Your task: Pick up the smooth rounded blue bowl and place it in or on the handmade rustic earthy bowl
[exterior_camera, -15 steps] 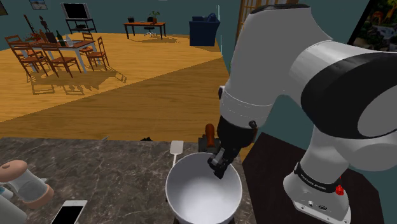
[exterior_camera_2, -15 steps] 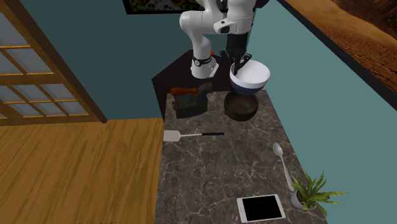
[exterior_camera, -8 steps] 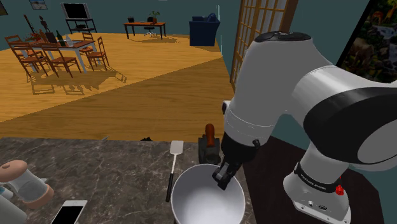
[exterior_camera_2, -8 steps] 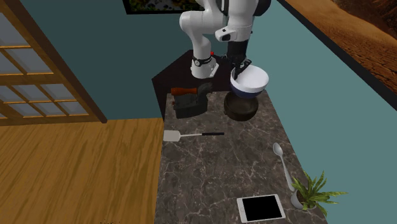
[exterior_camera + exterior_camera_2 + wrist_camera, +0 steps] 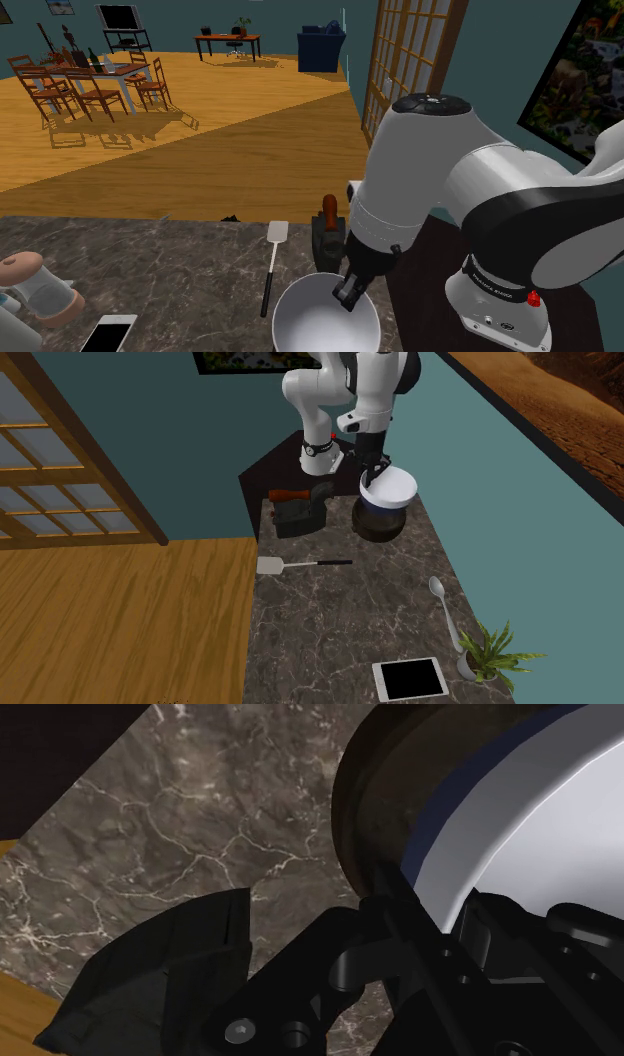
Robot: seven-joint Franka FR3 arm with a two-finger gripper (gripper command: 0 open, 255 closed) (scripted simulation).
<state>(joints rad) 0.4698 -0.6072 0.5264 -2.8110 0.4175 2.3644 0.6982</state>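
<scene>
My gripper [image 5: 373,468] is shut on the near rim of the bowl [image 5: 389,486], which is white inside and blue outside. That bowl hangs low, nested in or just over the dark brown rustic bowl [image 5: 377,525] at the counter's end by the stand. In the shoulder view the gripper [image 5: 350,291] pinches the rim of the white-lined bowl [image 5: 322,325], which hides the brown bowl. In the wrist view the blue bowl's wall [image 5: 445,839] lies inside the brown bowl's rim [image 5: 365,799], and the gripper [image 5: 420,919] clasps it.
A dark iron with a red-brown handle [image 5: 298,512] stands beside the bowls. A white spatula [image 5: 298,564] lies mid-counter. Further along are a spoon [image 5: 447,614], a small plant [image 5: 494,650] and a tablet [image 5: 410,678]. The marble counter [image 5: 340,622] ends at the stand.
The gripper has lowered the blue bowl steadily, from hanging above the brown bowl down to it. Nothing else has moved.
</scene>
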